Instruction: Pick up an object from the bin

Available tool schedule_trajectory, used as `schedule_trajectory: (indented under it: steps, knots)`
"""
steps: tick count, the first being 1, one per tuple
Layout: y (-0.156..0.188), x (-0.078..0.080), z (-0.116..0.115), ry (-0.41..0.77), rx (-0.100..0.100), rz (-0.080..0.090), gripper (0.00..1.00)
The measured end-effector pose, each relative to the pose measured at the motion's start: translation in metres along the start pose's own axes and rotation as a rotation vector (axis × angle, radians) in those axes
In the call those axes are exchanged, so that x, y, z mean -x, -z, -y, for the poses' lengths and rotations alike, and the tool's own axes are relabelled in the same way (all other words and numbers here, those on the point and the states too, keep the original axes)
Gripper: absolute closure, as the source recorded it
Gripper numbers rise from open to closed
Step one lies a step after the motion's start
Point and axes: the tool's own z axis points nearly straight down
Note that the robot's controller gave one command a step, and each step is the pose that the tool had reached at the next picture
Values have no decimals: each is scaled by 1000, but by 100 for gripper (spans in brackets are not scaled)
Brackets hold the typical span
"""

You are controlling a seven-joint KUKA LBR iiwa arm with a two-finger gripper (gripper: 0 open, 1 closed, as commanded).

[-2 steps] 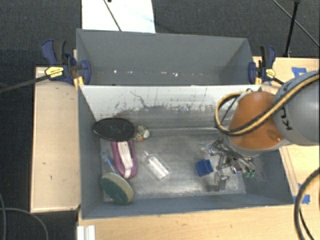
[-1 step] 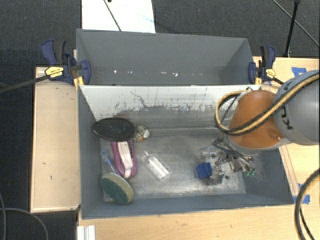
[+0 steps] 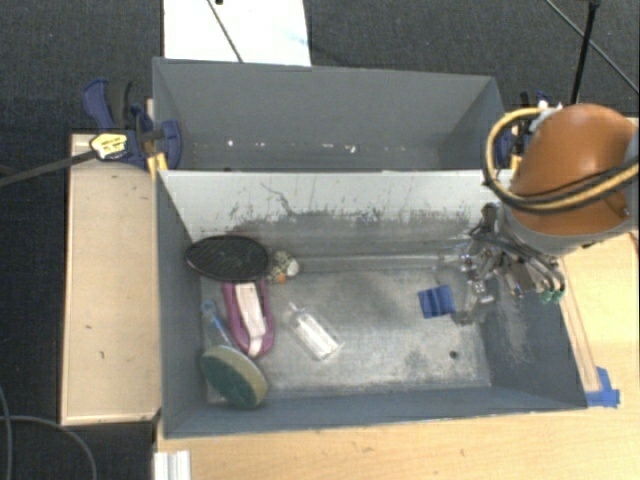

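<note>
Gripper (image 3: pixel 478 286) hangs low at the right side of the bin (image 3: pixel 330 203), just beside a small blue block (image 3: pixel 435 302) on the bin's floor; whether it is open or closed cannot be told. A clear bottle (image 3: pixel 313 334) lies well apart, toward the left.

This looks like a robotics lab test cell. A grey sheet-metal bin (image 3: pixel 330 118) sits on a pale wooden counter (image 3: pixel 400 458) above dark carpeted floor (image 3: pixel 60 28). A thin black cable (image 3: pixel 40 173) trails across it, and a robot arm with a rounded orange cover (image 3: pixel 570 158) and looped cabling reaches in.
</note>
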Motion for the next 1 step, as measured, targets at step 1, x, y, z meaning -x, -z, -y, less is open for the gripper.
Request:
schedule_trajectory:
  steps: [1]
  knots:
    - [94,37,7,371,2,-1,100]
